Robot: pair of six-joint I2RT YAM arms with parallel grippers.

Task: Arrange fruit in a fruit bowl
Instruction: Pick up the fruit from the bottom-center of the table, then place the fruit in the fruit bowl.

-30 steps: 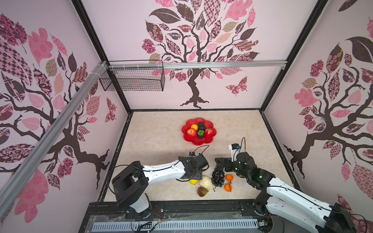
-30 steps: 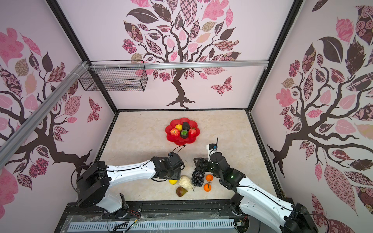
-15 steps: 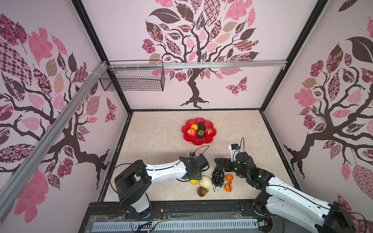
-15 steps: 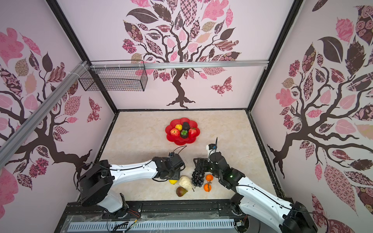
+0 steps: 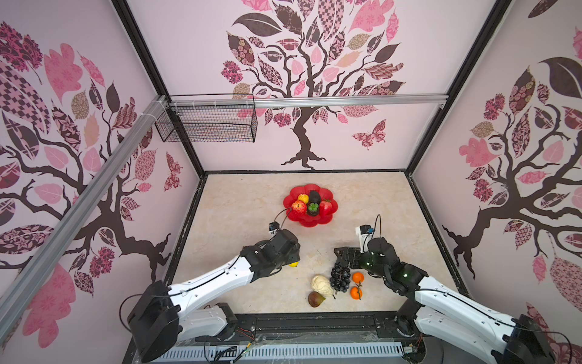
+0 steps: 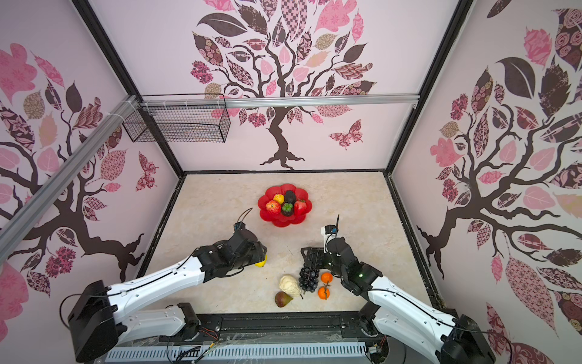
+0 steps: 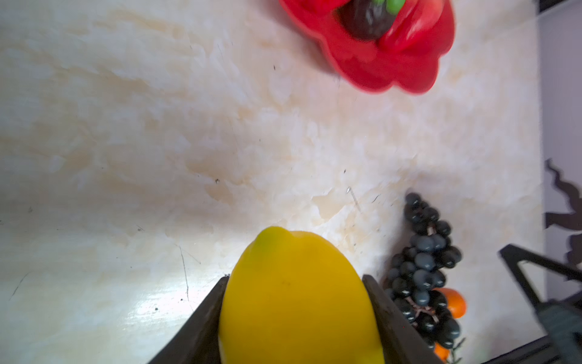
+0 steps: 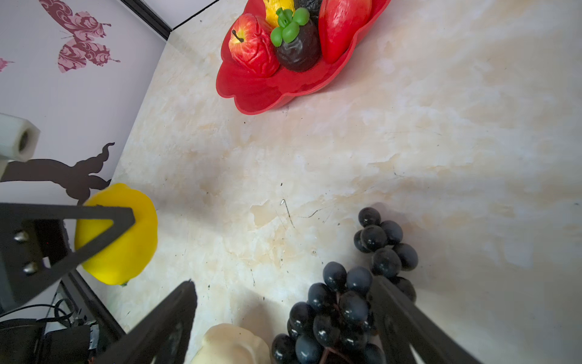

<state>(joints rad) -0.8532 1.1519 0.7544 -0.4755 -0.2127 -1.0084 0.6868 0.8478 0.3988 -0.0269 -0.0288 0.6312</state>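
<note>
**Item:** toy lemon (image 7: 296, 299).
**Location:** over the table (image 5: 239, 220), about 7 o'clock from the red flower-shaped fruit bowl (image 5: 310, 222) in both top views, and well apart from it.
**Held by:** left gripper (image 7: 296, 280), a finger pressed on each flank, the tip poking out ahead.
**Handling (judged):** light, rigid and smooth-skinned. The rounded sides may slip, so grip across the widest middle.
**Right gripper** (image 8: 282, 282): jaws spread wide over the grape bunch (image 8: 340, 302), not clamped. Neither finger is against the berries.
**Bunch (judged):** floppy, so take it at the stem.
**Loose at 5 o'clock from the bowl:** cream knobbly piece (image 5: 321, 284), fig (image 5: 315, 298), oranges (image 5: 357, 277).
</note>
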